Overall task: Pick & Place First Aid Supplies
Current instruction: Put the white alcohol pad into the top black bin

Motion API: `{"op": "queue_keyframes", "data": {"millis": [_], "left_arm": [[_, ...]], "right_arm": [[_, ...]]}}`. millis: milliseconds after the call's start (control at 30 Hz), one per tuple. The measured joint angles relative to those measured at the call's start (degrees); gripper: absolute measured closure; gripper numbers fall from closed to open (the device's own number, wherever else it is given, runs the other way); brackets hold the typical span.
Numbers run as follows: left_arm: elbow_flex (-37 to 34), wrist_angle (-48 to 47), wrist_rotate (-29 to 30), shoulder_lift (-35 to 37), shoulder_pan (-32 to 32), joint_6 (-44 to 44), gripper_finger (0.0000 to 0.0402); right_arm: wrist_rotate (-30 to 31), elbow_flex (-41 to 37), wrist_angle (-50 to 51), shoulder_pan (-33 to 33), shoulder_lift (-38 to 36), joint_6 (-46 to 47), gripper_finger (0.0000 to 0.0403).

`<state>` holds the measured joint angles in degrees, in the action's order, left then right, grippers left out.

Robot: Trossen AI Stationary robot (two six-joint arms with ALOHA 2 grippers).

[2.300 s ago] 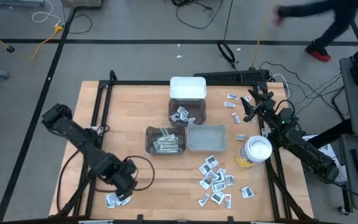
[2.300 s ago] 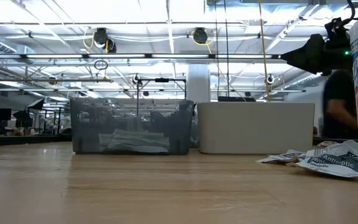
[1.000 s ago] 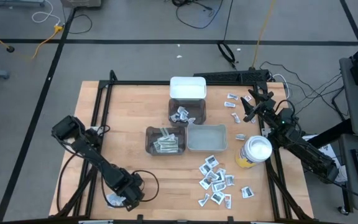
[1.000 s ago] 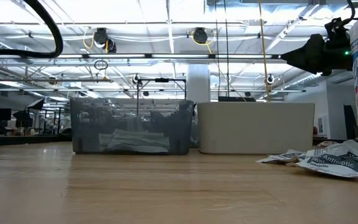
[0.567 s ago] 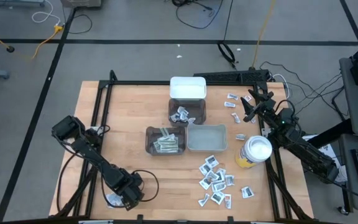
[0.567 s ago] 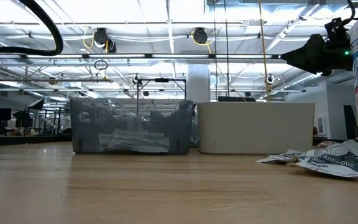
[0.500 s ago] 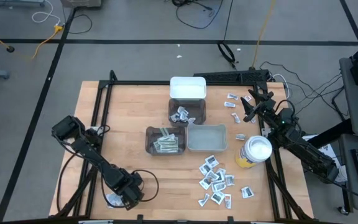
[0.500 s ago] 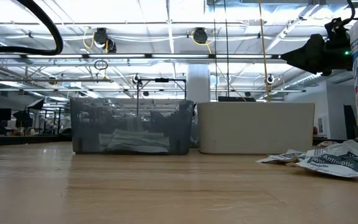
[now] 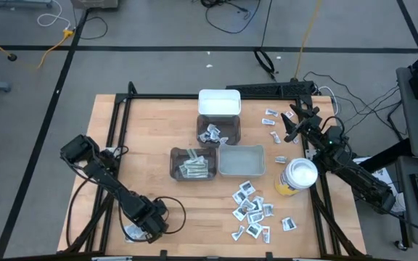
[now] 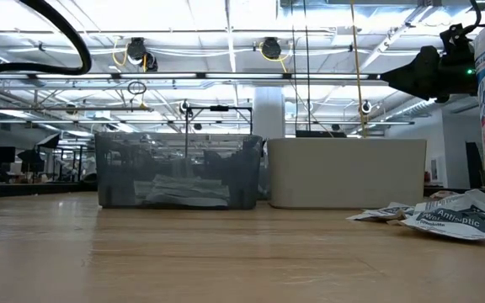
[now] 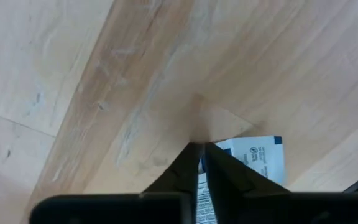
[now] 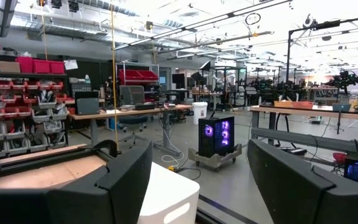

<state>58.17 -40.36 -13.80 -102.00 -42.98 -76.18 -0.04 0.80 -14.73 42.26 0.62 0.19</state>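
My left gripper points down at the table's near left, over a few white packets of the first aid supplies. In the left wrist view its fingers stand almost together with a strip of white packet between them. A blue-marked packet lies flat on the wood beside them. Several more packets lie loose at the near right. My right gripper waits raised and open at the far right edge, its fingers wide apart. My left gripper pinches a white printed packet between its two fingers, which come from above and point down. Only a thin strip of it shows in the gap. Which edge it has, and whether this is the blue-marked packet beside the fingers, the fingers hide.
At mid table stand a white bin, a dark bin with packets, a dark bin with strip wrappers and a pale bin. A yellow canister with a white lid stands at the right. A few packets lie at the far right.
Over the last second neither arm has visibly moved. Before that, my left gripper came from a little farther in toward the table's near edge and down over the packets at the near left.
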Motion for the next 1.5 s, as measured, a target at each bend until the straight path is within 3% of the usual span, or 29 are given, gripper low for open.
{"op": "queue_keyframes", "data": {"millis": [100,300,867,1033,1200,1500], "left_arm": [[0.0,0.0,0.33,0.0,0.0,-0.03,0.0396],[0.0,-0.47,0.14,0.23,0.9,-0.04,0.0399],[5.37,-28.68,18.23,12.0,1.25,-0.51,0.0401],[5.68,-30.13,18.12,11.95,1.55,1.21,0.0401],[5.76,-30.33,14.45,11.93,3.82,2.58,0.0401],[14.67,-35.9,11.41,11.93,16.67,17.29,0.0401]], "right_arm": [[-0.01,0.02,-0.01,0.0,-0.02,0.0,0.014],[-0.01,0.0,-0.01,0.0,0.0,0.0,0.014],[0.01,0.02,0.0,0.0,0.0,0.0,0.014],[0.0,0.01,-0.01,0.02,-0.02,0.0,0.014],[-0.01,0.02,-0.01,0.02,0.0,0.0,0.014],[-0.01,0.0,0.01,0.02,-0.02,0.0,0.014]]}}
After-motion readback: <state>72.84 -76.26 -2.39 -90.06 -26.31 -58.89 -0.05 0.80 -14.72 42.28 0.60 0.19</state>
